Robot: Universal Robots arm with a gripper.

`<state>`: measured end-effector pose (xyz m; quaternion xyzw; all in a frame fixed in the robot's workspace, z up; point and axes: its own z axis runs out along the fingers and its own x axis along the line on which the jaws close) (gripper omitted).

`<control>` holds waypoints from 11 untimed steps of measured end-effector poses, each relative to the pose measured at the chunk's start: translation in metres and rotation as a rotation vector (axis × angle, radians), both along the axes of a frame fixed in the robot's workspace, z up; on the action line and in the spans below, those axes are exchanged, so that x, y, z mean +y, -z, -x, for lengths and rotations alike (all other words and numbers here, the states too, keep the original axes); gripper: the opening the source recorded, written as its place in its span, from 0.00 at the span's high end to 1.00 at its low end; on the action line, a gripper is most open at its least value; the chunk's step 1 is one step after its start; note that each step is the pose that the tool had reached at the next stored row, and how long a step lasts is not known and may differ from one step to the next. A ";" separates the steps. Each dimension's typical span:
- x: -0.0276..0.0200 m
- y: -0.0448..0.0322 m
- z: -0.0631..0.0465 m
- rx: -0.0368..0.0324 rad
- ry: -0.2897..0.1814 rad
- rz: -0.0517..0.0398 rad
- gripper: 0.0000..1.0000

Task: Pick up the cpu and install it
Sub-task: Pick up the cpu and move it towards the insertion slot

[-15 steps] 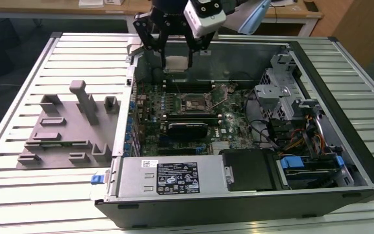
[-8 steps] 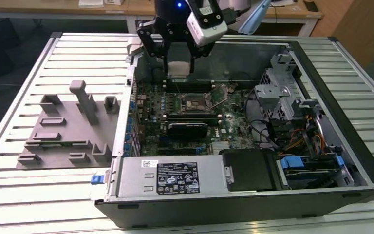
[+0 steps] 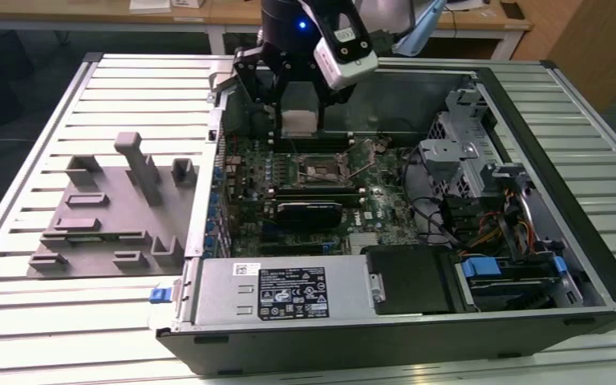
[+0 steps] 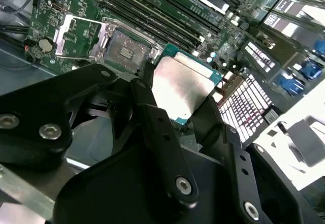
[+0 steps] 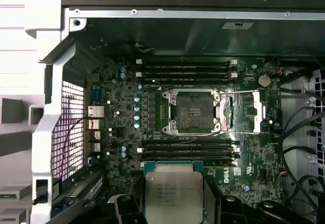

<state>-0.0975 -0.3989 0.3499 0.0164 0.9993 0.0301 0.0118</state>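
The cpu point(image 5: 173, 193) is a flat square chip with a silver-grey top and teal edge, held between my black fingers point(image 4: 152, 117) above the motherboard; in the second wrist view the cpu point(image 4: 180, 89) hangs beside the socket. My gripper point(image 3: 297, 120) is shut on it over the far part of the open computer case. The socket point(image 5: 194, 111) lies bare, its metal frame point(image 5: 252, 111) swung open to one side. In the exterior view the socket point(image 3: 319, 170) sits just nearer the camera than the gripper. The chip is above the board, apart from the socket.
The open computer case point(image 3: 522, 265) holds memory slots point(image 5: 185, 70), a power supply point(image 3: 286, 289), drive cages and cable bundles point(image 3: 480, 216). A grey plastic fixture tray point(image 3: 115, 212) stands on the slatted table at the exterior view's left.
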 end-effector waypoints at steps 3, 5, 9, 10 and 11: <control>0.0000 0.0049 -0.004 0.0001 0.000 0.0002 0.45; 0.0001 0.0082 -0.007 0.0000 0.000 0.0000 0.45; 0.0012 0.0143 -0.013 0.0001 0.000 0.0000 0.45; 0.0018 0.0156 -0.015 0.0001 0.000 0.0000 0.45; 0.0026 0.0169 -0.016 0.0000 0.000 0.0000 0.45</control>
